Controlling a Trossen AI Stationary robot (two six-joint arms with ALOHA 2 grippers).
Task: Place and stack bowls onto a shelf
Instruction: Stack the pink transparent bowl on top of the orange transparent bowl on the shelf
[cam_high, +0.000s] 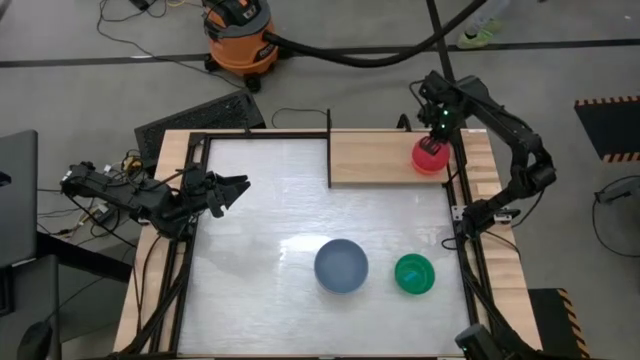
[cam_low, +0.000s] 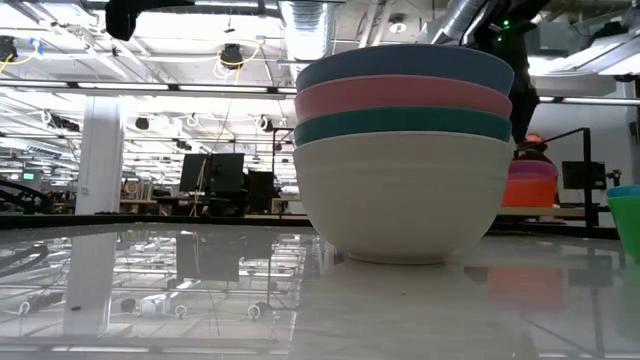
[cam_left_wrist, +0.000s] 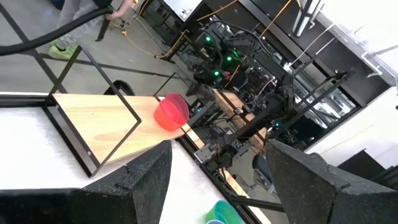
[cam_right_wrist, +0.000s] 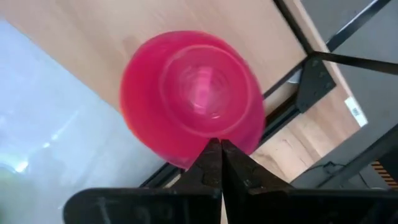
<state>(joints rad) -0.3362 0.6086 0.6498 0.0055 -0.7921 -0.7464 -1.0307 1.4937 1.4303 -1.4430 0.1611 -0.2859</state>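
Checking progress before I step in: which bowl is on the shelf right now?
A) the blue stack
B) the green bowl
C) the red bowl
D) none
C: the red bowl sits at the right end of the shelf, with the right hand shut at its rim; the green bowl and the blue stack are on the table.

The right dark six-joint arm is reaching along the table's right edge toward the far right corner, bending at the elbow and angling its wrist down and inward. Its two-finger right gripper (cam_high: 432, 148) is pointing downward, and the two dark fingers (cam_right_wrist: 219, 163) are pressing together with no gap between their tips. The left dark six-joint arm is lying low and nearly level at the left edge, its left gripper (cam_high: 232, 190) pointing inward with its fingers (cam_left_wrist: 146, 177) partly open.
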